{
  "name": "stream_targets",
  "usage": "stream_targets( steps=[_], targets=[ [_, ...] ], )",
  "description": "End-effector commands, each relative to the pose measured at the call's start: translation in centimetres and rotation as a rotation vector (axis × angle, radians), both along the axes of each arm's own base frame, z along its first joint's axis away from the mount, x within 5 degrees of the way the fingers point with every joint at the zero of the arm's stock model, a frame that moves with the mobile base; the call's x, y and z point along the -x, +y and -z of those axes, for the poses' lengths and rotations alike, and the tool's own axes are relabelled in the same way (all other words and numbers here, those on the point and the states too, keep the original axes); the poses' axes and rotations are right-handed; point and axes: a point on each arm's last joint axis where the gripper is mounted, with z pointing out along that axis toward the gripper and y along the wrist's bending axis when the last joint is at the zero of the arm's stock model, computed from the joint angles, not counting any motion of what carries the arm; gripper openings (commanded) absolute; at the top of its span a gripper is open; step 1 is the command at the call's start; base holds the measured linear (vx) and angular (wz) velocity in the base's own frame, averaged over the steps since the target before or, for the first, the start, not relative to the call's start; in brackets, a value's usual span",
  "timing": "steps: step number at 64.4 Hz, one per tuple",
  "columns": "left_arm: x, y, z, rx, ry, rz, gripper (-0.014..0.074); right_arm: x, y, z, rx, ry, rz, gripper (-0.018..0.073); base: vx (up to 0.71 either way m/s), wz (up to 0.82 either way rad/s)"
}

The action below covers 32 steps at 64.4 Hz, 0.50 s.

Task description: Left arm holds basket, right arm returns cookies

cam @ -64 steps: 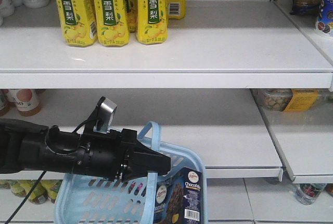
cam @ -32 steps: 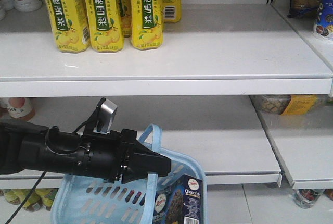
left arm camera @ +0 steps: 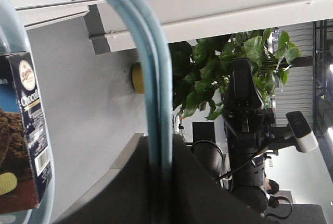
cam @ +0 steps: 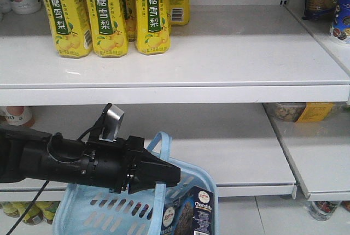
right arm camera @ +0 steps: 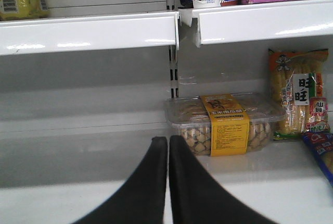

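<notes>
Now left gripper (cam: pixel 162 179) clamped on basket (cam: pixel 87 213) handle (cam: pixel 159 141); cookies (cam: pixel 194 213) upright inside basket, beside handle. Right gripper (right arm camera: pixel 168 140) fingers pressed together, holding nothing, facing shelf (right arm camera: pixel 88 31).

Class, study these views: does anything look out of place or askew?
Only the cookies: they sit in the basket, which hangs from the left tool, not on a shelf. Bottles stand upright.

Light blue slotted basket (cam: pixel 79 209), dark navy cookies box (cam: pixel 192 213), yellow green-labelled bottles (cam: pixel 104 13), black left arm (cam: pixel 71 161)
</notes>
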Motion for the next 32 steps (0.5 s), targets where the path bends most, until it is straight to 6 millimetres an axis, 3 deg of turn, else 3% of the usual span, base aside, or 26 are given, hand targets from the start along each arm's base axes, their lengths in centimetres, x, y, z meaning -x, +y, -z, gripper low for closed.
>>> stream_targets(
  steps=[1, 32],
  targets=[
    [-0.02, -0.14, -2.73, 0.114, -0.071, -0.011, -0.0006, 0.13, 0.0, -0.77, 0.003, -0.088, 0.002, -0.0008, 0.01, 0.01],
    [-0.02, -0.14, -2.73, 0.114, -0.071, -0.011, -0.0006, 0.13, 0.0, -0.77, 0.003, -0.088, 0.002, -0.0008, 0.0, 0.0]
  ],
)
